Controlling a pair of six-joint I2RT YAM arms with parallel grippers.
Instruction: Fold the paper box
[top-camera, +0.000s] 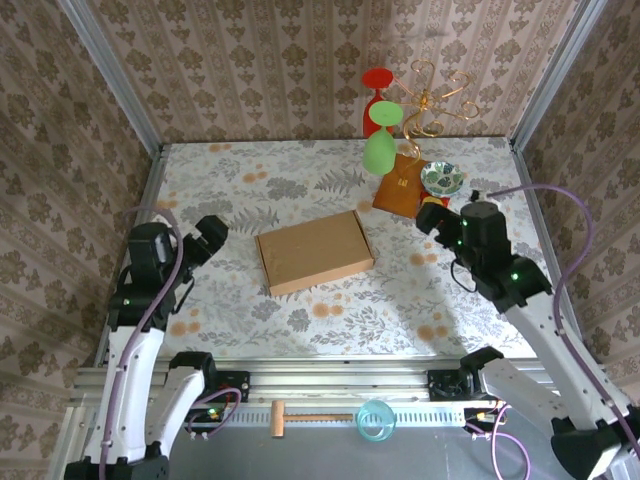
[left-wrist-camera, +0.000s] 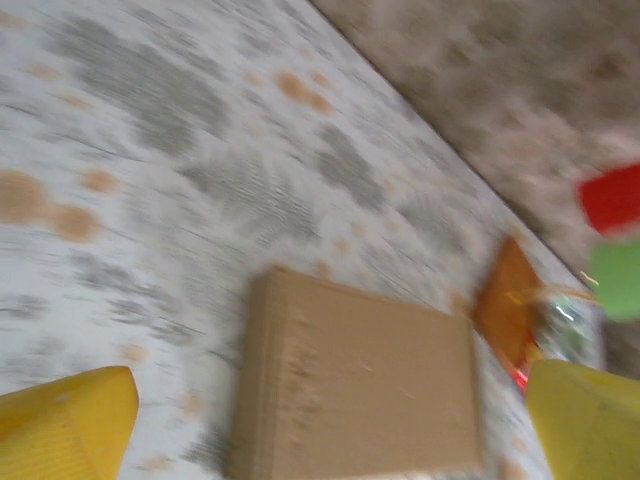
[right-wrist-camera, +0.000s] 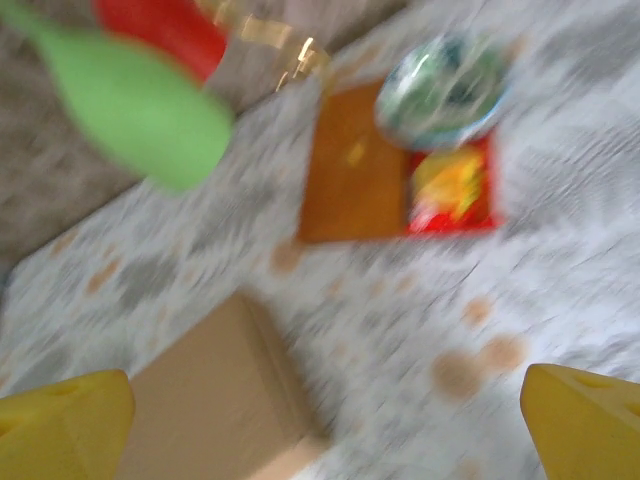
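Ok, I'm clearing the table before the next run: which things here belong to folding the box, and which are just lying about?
Job: paper box, mid-table.
Lying about: orange-brown board; patterned bowl; green goblet shape; red goblet shape; gold wire stand; wooden mallet; teal cup.

My paper box (top-camera: 314, 251) is plain brown. The table cover (top-camera: 250, 180) is white, printed with grey leaves and orange blossoms. The walls (top-camera: 250, 60) carry a beige damask pattern. My fingertips (left-wrist-camera: 65, 425) are yellow and my cables (top-camera: 545, 186) are purple. The square board (top-camera: 398, 185) is orange-brown. The small dish (top-camera: 441, 179) is patterned in green and blue on white.
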